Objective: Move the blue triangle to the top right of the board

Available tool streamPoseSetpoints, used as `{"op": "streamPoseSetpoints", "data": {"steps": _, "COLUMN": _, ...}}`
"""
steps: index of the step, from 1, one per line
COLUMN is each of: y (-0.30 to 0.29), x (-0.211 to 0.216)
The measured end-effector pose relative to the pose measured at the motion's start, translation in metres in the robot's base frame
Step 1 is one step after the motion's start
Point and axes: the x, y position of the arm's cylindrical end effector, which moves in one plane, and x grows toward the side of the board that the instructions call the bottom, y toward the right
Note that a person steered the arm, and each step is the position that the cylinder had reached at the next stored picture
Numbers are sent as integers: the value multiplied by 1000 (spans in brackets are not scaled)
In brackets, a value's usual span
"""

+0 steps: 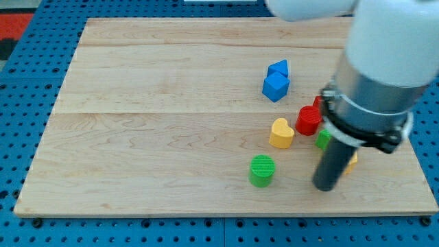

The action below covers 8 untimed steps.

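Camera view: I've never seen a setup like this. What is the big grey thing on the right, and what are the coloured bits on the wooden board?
The big grey-and-white shape is a robot arm, seen from a single camera; where that camera is mounted is not on record. The arm has no pincer. It ends in a dark rod, and my tip slides on the wooden board to push blocks; nothing is held. The tip rests near the board's bottom right, to the right of the green cylinder. Above lie a yellow heart and a red block. Farther up sit a blue cube and the blue triangle, touching. Green and yellow blocks are partly hidden behind the arm.
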Motion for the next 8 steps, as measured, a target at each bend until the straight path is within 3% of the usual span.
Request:
{"op": "streamPoseSetpoints", "data": {"steps": 1, "y": 40, "x": -5}}
{"op": "streamPoseSetpoints", "data": {"steps": 3, "y": -12, "x": -142}}
{"op": "streamPoseSetpoints", "data": {"steps": 5, "y": -60, "x": -240}}
{"op": "streamPoseSetpoints", "data": {"steps": 6, "y": -51, "x": -222}}
{"op": "streamPoseSetpoints", "data": {"steps": 7, "y": -102, "x": -270}}
{"op": "streamPoseSetpoints", "data": {"steps": 8, "y": -36, "x": -306}}
